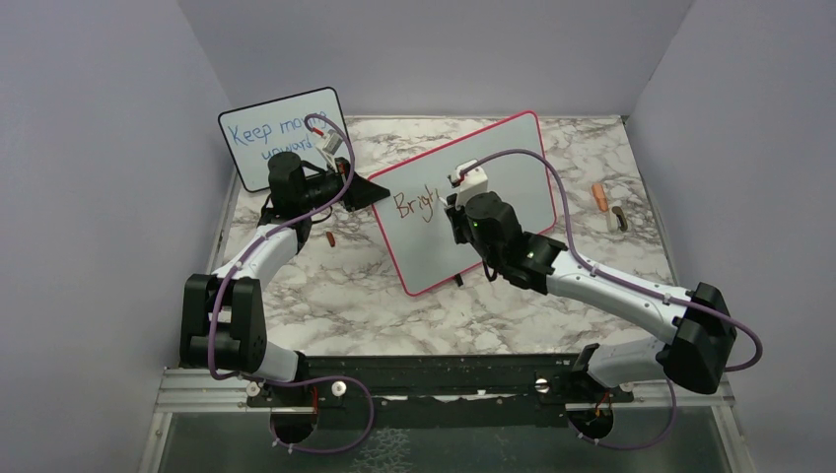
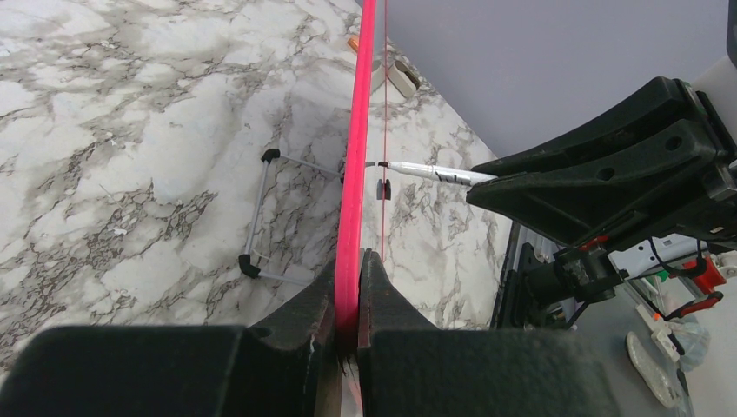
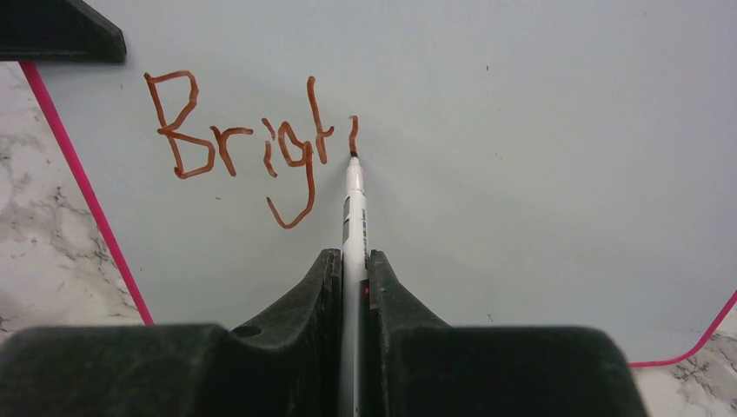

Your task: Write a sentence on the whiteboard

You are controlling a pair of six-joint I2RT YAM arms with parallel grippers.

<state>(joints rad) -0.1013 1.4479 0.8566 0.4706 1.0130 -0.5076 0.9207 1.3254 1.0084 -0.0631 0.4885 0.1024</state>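
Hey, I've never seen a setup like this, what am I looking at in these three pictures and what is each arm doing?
These are two robot arms bolted to a marble table. One picture looks down from above; the other two come from small cameras on each wrist.

The left gripper is shut on the pink edge of the whiteboard, apparently steadying it. The right gripper is shut on a marker, its tip on the board, where reddish-brown letters read "Bright" so far, the last letter unfinished.

Behind stands a smaller board with blue writing, "Keep", the rest hidden by the arm. At the table's right lie two small things, too small to name.
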